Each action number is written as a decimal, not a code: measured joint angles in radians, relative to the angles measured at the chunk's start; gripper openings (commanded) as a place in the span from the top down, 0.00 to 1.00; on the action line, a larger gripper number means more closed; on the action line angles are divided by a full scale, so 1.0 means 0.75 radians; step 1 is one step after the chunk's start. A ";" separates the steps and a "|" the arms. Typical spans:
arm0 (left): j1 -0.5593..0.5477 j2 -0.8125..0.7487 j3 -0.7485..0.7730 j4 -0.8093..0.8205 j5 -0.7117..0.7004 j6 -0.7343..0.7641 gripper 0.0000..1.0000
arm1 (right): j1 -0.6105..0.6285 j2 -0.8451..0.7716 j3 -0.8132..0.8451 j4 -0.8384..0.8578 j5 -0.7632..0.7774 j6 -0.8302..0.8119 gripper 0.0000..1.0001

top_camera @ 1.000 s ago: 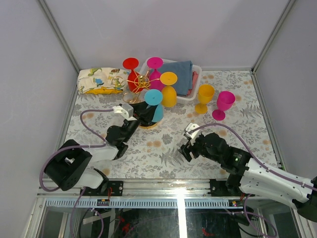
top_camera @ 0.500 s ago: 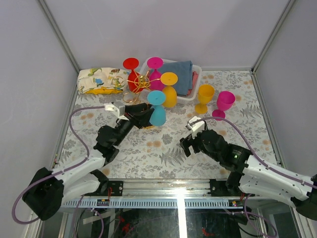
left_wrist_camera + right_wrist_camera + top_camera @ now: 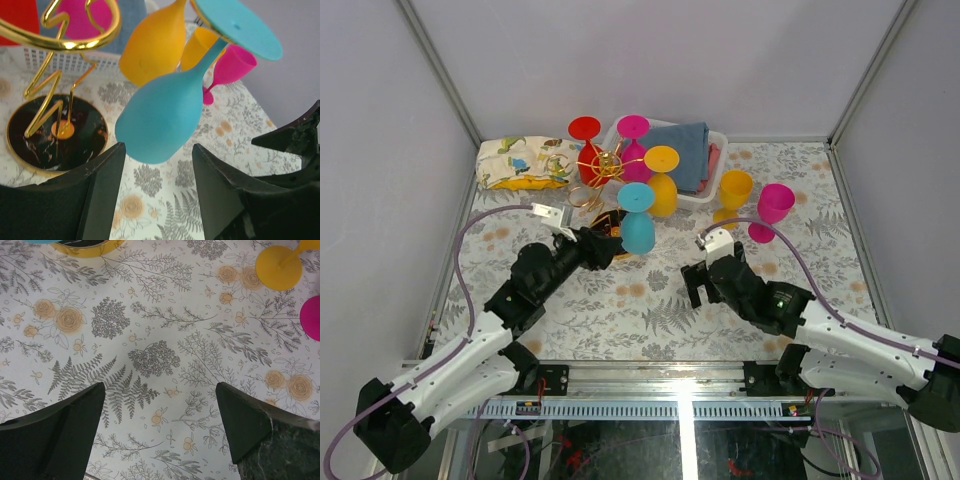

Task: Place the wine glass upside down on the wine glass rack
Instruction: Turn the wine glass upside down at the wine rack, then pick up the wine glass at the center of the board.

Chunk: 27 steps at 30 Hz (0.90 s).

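The blue wine glass (image 3: pixel 637 228) hangs upside down from an arm of the gold wire wine glass rack (image 3: pixel 604 165), foot up and bowl down. In the left wrist view its bowl (image 3: pixel 160 117) hangs just beyond my fingertips, touching neither. My left gripper (image 3: pixel 608 246) is open beside the rack's dark round base (image 3: pixel 55 131). Red (image 3: pixel 585 150), magenta (image 3: pixel 633 140) and yellow (image 3: pixel 661 185) glasses also hang on the rack. My right gripper (image 3: pixel 694 287) is open and empty over the floral tablecloth (image 3: pixel 160 355).
A yellow glass (image 3: pixel 733 195) and a magenta glass (image 3: pixel 772 208) stand upright at the right. Behind the rack is a white basket (image 3: pixel 708 195) with a blue cloth (image 3: pixel 685 150). A patterned cloth bundle (image 3: pixel 525 162) lies at the back left.
My left gripper has opened off the blue glass and drawn back a little, leaving it hanging on the rack. My right gripper has opened wider and moved slightly forward.
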 measured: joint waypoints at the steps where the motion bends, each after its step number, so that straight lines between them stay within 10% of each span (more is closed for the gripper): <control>1: 0.002 0.000 0.026 -0.069 -0.002 -0.010 0.43 | 0.000 0.016 0.013 -0.014 0.010 0.008 0.01; 11: 0.006 -0.012 0.174 -0.492 -0.010 -0.027 0.33 | -0.031 0.112 0.246 -0.176 0.082 0.029 0.01; 27: 0.006 -0.055 0.258 -0.804 -0.083 0.074 0.03 | -0.570 0.114 0.581 -0.275 0.183 -0.046 0.01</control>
